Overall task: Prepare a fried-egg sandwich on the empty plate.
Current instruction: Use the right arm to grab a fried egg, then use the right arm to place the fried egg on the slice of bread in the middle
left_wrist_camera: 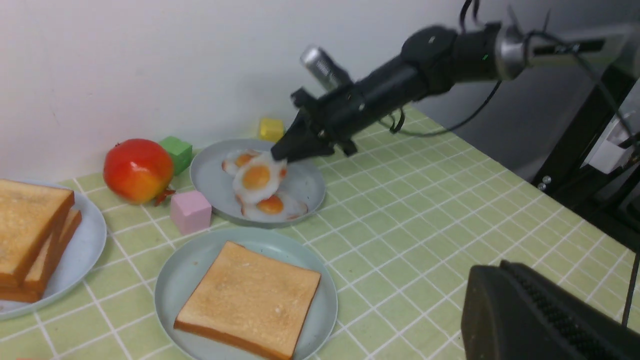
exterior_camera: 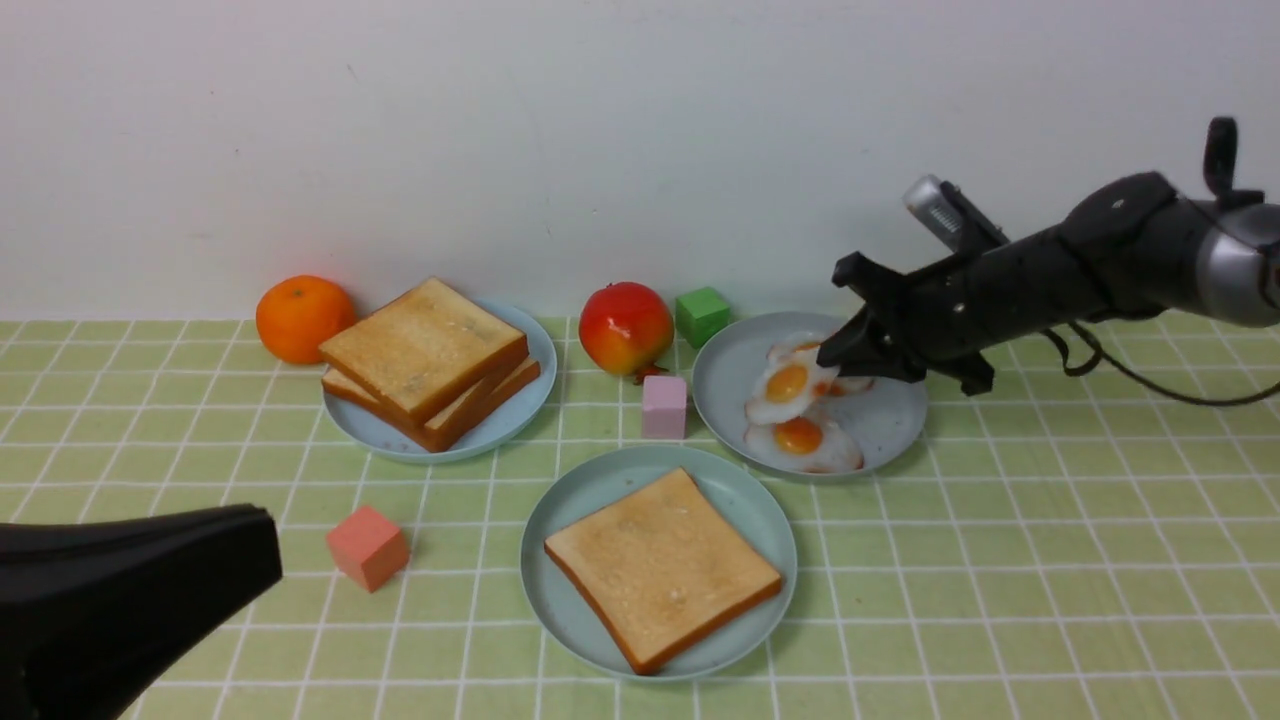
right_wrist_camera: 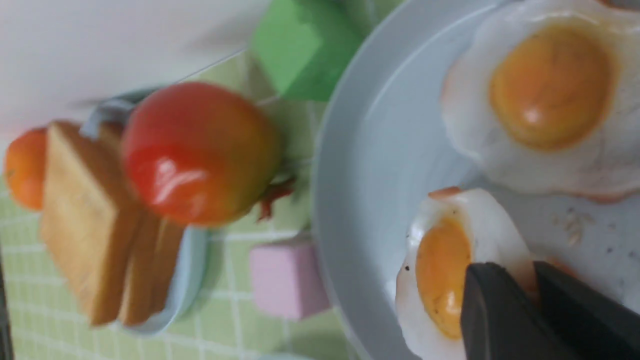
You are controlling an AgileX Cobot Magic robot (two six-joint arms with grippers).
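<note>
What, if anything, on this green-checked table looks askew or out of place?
One flat glossy toy fried egg stands tilted on the greyish-blue round plastic plate, its edge pinched in the right gripper, while another egg lies flat. The stacked square toast slices on the sky-blue plate sit twisted, corners not aligned.

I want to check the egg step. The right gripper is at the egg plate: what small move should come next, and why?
Probably lift the right gripper straight up a little. Its jaws pinch the edge of the fried egg, which is tilted but low over another egg on the small plate. The bare toast on the large plate waits.
</note>
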